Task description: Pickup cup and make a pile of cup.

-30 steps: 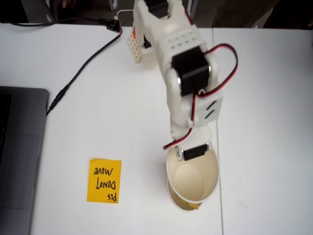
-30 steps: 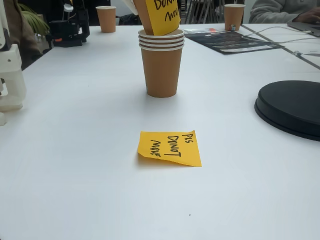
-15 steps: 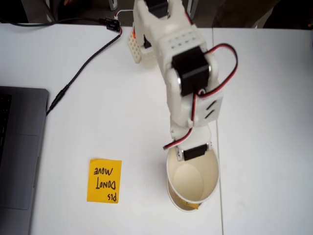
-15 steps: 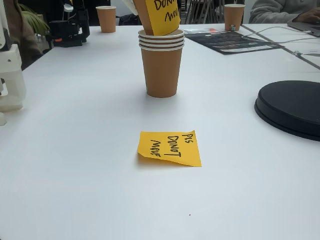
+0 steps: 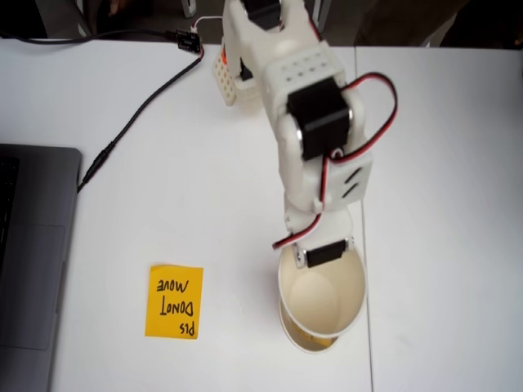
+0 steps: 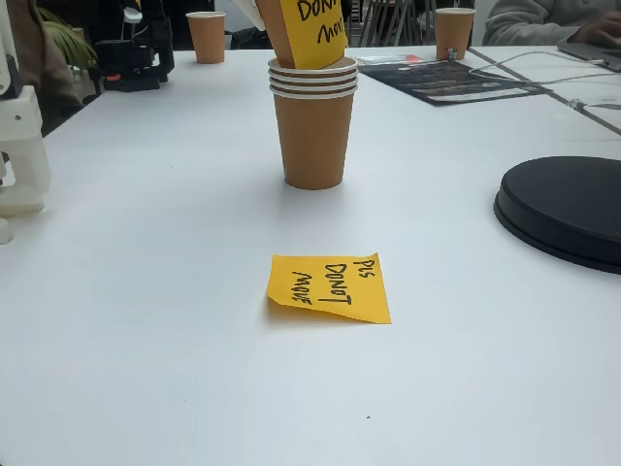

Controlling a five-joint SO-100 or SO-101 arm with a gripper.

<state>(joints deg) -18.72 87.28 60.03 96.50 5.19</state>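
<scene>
**Inspector:** Report what has changed, working from the left.

**Operator:** In the fixed view from above, the laptop and the sticky note on the table stand exactly as they did a second ago. My arm has barely stirred. The one difference is at the cup I carry. The yellow scrap that peeked out under its lower edge is now almost covered. In the low fixed view, the yellow label stuck on that cup shows a little more of its writing above the rims.

**Inspector:** Your reading?

**Operator:** I judge that the cup has eased slightly down and squarer into the pile. Stacking is in its last stage, but the cup is not yet seated: it leans, with its base inside the top rim.

**Inspector:** State of the gripper?

**Operator:** My gripper is clamped on the cup's near rim, one finger inside the mouth. I take the grip as firm, since the cup hangs tilted rather than dropping in.

**Inspector:** Position of the cup and the pile?

**Operator:** From above, the cup sits directly beyond my gripper, and the pile's rim shows just past its far edge, nearly concentric. The low view shows three rims on the pile, which stands upright, well apart from the black disc to its right.
</scene>
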